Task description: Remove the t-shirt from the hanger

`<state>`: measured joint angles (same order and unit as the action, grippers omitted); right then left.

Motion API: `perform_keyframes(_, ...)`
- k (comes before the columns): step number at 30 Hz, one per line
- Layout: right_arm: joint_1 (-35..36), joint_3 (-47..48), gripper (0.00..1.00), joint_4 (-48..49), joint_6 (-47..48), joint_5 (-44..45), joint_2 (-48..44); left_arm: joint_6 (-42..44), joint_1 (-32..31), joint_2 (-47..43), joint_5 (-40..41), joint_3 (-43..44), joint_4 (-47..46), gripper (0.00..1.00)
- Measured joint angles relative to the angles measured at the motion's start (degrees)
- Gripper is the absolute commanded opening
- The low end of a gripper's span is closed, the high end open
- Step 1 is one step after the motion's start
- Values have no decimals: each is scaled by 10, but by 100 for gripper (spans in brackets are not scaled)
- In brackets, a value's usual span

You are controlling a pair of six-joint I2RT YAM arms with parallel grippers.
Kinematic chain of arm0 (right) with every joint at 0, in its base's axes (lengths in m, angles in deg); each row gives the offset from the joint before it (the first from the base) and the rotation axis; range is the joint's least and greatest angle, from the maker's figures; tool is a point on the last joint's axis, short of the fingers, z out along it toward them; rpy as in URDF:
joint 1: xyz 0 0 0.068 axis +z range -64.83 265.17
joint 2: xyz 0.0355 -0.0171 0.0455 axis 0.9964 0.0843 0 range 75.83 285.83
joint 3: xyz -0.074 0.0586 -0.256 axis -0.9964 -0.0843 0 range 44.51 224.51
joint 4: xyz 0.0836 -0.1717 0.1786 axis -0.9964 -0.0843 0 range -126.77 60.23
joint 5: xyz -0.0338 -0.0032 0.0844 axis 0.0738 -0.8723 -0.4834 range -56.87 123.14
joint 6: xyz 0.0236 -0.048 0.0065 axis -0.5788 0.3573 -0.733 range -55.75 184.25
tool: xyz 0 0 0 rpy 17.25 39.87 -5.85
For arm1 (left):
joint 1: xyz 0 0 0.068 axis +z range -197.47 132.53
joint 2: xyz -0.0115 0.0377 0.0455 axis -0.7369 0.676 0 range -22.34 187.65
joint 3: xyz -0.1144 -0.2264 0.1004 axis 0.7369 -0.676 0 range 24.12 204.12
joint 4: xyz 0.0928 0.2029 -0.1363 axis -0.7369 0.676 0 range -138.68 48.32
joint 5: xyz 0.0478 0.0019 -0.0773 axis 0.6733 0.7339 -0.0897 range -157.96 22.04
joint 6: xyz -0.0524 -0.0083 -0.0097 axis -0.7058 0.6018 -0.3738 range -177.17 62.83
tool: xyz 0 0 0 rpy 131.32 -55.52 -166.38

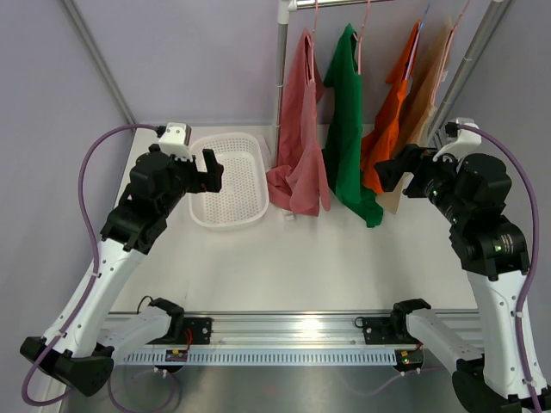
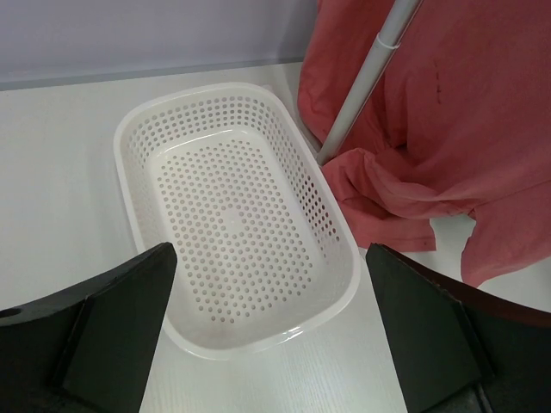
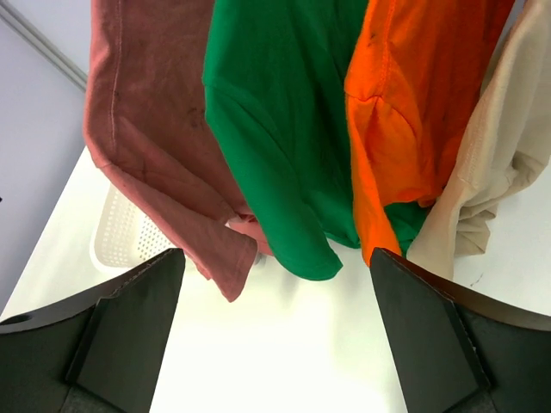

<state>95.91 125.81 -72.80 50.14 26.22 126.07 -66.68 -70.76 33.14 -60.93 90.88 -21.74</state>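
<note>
From high behind both bases, looking down across the whole worktop (image 1: 344, 258) to the far rack (image 1: 281, 69). Left wrist: close above the white basket (image 2: 146, 198), tilted down; right wrist: close, facing the hanging shirts (image 3: 284, 129). Shared by all three: basket and pink shirt (image 1: 297, 146).

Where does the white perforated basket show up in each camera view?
Top external: white basket left of centre, beside the pink t-shirt.
Left wrist: basket fills the middle of the frame.
Right wrist: basket a sliver at the left edge, behind the pink hem.
Shared landmark: the pink t-shirt, next to the basket in all three.
</note>
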Motion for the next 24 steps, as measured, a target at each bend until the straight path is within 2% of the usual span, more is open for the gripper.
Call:
perform_keyframes(6, 0, 30, 99, -19, -12, 51, 21, 0, 0, 0, 0, 0, 0, 99)
perform_keyframes(10, 0, 162, 100, -57, -12, 117, 111, 0, 0, 0, 0, 0, 0, 99)
perform_keyframes(17, -19, 495, 99, -114, 2, 220, 359, 0, 0, 0, -1, 0, 0, 99)
perform_keyframes(18, -30, 536, 98, -127, 2, 225, 391, 0, 0, 0, -1, 0, 0, 99)
perform_keyframes(19, -43, 572, 92, -133, 2, 227, 422, 0, 0, 0, -1, 0, 0, 99)
perform_keyframes(21, -68, 617, 87, -140, 2, 230, 468, 0, 0, 0, -2, 0, 0, 99)
perform_keyframes(24, -97, 656, 90, -147, -1, 240, 518, 0, 0, 0, -5, 0, 0, 99)
